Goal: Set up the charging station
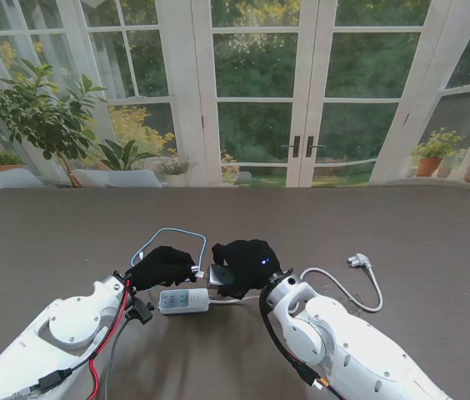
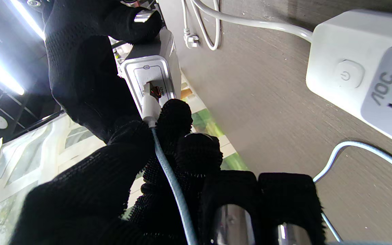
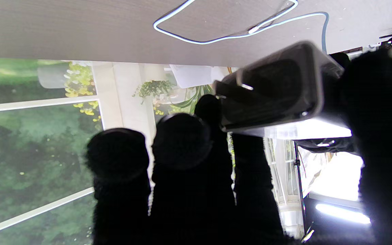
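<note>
My right hand (image 1: 246, 261) is shut on a grey charger block (image 1: 219, 276), held above the table; its port face (image 2: 151, 80) and its plug end (image 3: 274, 92) both show. My left hand (image 1: 162, 266) is shut on the white connector (image 2: 149, 106) of a light blue cable (image 2: 172, 180), whose tip sits in the charger's orange port. The cable loops (image 1: 172, 236) over the table behind the hands. A white power strip (image 1: 183, 301) lies just nearer to me than both hands, its power button (image 2: 348, 75) and sockets facing up.
The power strip's white cord (image 1: 360, 293) curls to the right and ends in a plug (image 1: 358, 262) lying on the dark wood table (image 1: 402, 225). Glass doors and potted plants stand beyond the table's far edge.
</note>
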Robot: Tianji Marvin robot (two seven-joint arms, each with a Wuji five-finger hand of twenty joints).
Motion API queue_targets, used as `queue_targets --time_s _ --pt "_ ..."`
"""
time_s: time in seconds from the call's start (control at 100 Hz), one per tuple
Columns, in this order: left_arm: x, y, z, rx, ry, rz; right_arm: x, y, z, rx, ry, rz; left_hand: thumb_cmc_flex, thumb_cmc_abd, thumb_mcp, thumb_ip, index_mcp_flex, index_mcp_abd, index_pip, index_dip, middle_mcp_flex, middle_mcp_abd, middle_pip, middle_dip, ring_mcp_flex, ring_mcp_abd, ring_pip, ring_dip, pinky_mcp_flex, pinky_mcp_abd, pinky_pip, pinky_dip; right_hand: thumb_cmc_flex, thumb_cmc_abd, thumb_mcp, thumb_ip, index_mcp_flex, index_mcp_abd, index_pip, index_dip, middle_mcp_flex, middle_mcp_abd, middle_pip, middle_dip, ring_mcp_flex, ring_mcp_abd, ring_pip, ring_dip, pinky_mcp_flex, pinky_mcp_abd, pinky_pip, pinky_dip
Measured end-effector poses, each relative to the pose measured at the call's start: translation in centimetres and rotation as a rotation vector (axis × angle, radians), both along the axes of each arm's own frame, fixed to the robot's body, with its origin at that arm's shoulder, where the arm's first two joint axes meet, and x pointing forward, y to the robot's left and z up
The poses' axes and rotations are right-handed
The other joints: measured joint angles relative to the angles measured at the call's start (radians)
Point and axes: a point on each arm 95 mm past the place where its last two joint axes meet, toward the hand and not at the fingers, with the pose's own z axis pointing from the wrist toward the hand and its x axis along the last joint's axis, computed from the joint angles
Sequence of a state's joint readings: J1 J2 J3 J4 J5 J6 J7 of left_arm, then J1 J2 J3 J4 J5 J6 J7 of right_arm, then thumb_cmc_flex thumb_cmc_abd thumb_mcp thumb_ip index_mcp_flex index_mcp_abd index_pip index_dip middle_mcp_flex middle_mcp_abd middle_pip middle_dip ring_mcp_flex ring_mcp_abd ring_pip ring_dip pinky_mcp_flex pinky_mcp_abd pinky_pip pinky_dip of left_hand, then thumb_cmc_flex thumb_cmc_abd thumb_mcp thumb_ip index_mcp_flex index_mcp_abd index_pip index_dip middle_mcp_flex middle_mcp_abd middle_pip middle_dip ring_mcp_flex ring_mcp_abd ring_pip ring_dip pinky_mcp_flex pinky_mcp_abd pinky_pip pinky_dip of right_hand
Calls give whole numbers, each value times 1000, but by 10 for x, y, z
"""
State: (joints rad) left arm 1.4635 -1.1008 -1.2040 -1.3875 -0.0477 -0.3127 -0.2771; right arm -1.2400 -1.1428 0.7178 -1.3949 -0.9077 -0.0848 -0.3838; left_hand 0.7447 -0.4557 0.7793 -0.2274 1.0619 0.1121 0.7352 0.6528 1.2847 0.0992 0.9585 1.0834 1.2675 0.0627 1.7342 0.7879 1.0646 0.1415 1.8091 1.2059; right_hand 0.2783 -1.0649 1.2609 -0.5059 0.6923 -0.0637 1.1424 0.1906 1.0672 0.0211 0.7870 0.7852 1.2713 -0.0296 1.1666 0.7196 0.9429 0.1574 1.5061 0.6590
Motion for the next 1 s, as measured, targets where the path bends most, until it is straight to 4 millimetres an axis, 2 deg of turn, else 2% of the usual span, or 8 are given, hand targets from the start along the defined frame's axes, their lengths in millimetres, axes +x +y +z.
queue_targets --time_s 1.0 --pt "-2 -12 -7 -53 -45 66 -2 0 -4 54 68 -74 -1 7 21 0 4 23 35 12 8 12 24 0 0 18 0 12 0 23 0 24 0 16 -7 0 0 17 8 5 0 18 13 13 0 0 2 1 -1 1 -2 1"
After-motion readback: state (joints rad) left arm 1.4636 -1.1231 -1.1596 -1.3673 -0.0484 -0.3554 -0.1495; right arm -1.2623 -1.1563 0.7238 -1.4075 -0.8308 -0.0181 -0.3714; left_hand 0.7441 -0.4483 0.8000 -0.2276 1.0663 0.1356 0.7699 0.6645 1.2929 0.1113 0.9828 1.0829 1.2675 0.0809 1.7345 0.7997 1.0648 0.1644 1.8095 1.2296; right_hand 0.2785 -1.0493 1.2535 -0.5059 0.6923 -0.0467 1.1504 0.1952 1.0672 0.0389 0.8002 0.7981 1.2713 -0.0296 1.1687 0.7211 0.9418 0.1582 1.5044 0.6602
